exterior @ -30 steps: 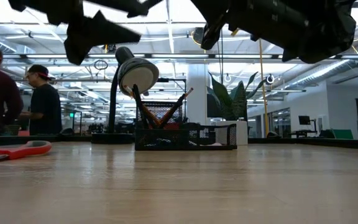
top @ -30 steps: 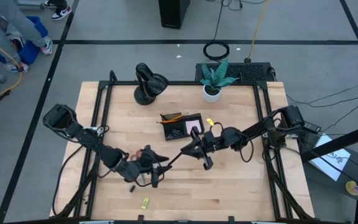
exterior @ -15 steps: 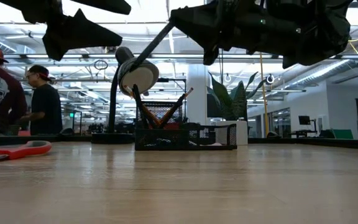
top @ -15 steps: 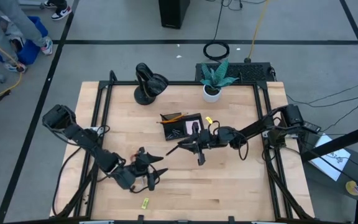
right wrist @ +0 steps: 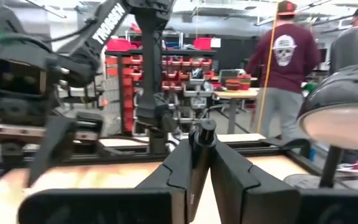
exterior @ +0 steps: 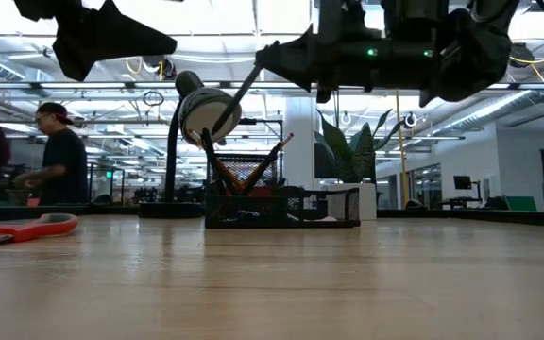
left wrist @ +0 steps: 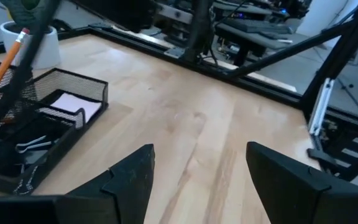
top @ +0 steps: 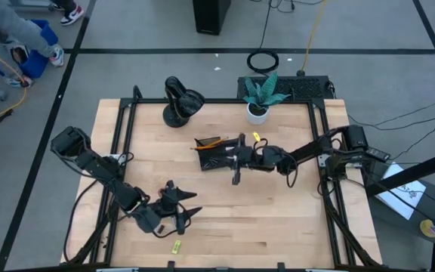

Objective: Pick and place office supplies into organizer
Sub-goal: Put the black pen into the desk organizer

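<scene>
The organizer (top: pixel 211 156), a black mesh tray, stands at the table's middle, with orange pencils (top: pixel 211 141) upright in its back section. A white pad (left wrist: pixel 73 106) and clips (left wrist: pixel 28 147) lie in its compartments. My right gripper (top: pixel 231 157) hovers over the organizer, shut on a black pen (exterior: pixel 236 94). My left gripper (top: pixel 190 204) hangs open above the table's near left part with nothing between its fingers (left wrist: pixel 129 180). The red-handled scissors (exterior: pixel 28 228) lie flat on the table at the left. A yellow-green piece (top: pixel 177 245) lies near the front edge. My right gripper pinches the black pen between its two fingers (right wrist: pixel 180 163); the pen's round end (right wrist: pixel 205 124) shows just past the fingertips. The pen is lifted clear. Its free part (exterior: pixel 229 104) slants down toward the table's left, above the organizer.
A black desk lamp (top: pixel 181 102) stands at the far left of the table and a white plant pot (top: pixel 257 112) at the far right of it. People stand in the room beyond the table. Bare wood lies at the near right.
My right gripper has carried the pen toward the table's far edge, from the bare middle to above the organizer, rolling as it went; the pen stays lifted. My left gripper has barely moved; the pen's free end has moved away from it.
</scene>
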You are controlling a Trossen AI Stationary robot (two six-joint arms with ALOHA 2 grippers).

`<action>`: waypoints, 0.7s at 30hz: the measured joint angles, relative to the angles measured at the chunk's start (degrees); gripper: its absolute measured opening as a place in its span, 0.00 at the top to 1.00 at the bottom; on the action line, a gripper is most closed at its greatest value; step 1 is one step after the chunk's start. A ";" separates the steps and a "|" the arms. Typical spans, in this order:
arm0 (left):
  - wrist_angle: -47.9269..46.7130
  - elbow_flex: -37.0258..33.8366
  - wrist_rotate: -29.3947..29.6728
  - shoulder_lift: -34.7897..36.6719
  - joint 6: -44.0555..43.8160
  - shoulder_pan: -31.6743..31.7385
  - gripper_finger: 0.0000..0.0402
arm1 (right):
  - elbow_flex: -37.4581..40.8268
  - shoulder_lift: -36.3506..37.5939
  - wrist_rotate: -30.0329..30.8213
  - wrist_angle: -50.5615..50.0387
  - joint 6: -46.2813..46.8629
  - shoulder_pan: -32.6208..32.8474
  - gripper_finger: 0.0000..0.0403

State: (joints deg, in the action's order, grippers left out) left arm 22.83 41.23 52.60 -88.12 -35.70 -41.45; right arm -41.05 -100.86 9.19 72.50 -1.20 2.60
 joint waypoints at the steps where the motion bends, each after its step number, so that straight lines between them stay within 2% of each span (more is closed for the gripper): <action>1: 0.51 0.00 0.00 0.00 -0.02 0.00 0.36 | -0.48 0.00 0.01 -0.54 -0.54 -0.31 0.92; 4: 1.07 0.00 -0.04 0.00 -0.18 -0.01 0.36 | -2.64 0.22 1.04 -4.09 -2.31 -1.22 0.92; 13: 1.40 0.00 -0.63 0.00 -1.90 -0.07 0.36 | -13.52 2.13 10.34 -26.50 -10.85 -1.85 0.91; 17: 1.40 0.00 -0.68 0.00 -1.85 -0.56 0.36 | -14.42 5.68 10.96 -30.06 -12.81 -2.80 0.92; 21: 1.47 0.00 -0.66 0.09 -1.44 -1.26 0.36 | -14.52 10.50 13.15 -36.70 -9.97 -4.52 0.93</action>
State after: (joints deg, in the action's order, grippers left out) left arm 24.30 41.23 51.94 -88.03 -37.15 -42.71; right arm -55.57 -90.36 22.34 35.80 -11.17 -1.92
